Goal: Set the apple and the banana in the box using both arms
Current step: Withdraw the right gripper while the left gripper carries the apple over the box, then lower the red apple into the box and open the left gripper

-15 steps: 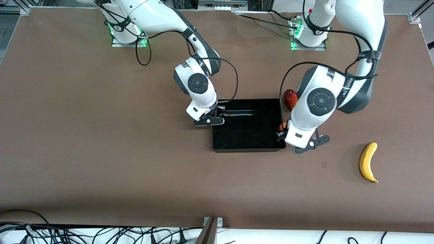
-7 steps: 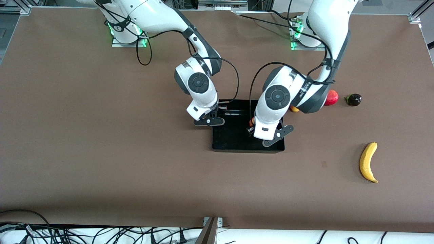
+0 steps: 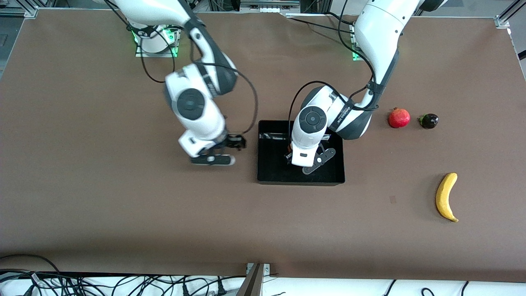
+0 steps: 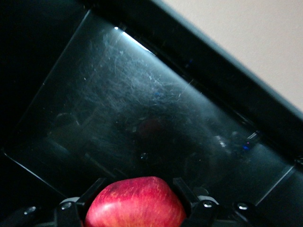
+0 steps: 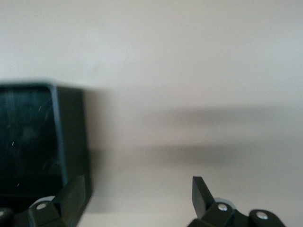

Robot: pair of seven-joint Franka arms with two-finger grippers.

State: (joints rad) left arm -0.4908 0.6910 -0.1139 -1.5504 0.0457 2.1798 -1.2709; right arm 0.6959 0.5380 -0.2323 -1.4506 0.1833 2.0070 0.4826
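The red, yellow-streaked apple (image 4: 135,204) sits between the fingers of my left gripper (image 4: 136,183), which is shut on it. That left gripper (image 3: 289,155) hangs over the middle of the black box (image 3: 272,168), whose glossy floor (image 4: 142,104) lies just under the apple. My right gripper (image 3: 237,142) is open with nothing between its fingers, high over the bare table beside the box, toward the right arm's end. In the right wrist view the right gripper (image 5: 137,194) faces the table, with a corner of the box (image 5: 71,132) beside it. The yellow banana (image 3: 446,197) lies on the table toward the left arm's end, nearer the front camera than the box.
A plain red pomegranate (image 3: 399,118) and a small dark fruit (image 3: 428,121) lie side by side on the table toward the left arm's end, farther from the front camera than the banana. Cables run along the table's front edge.
My right gripper has opened and drawn away from the box's wall toward the right arm's end. My left arm has carried the apple from the box's edge to over its middle.
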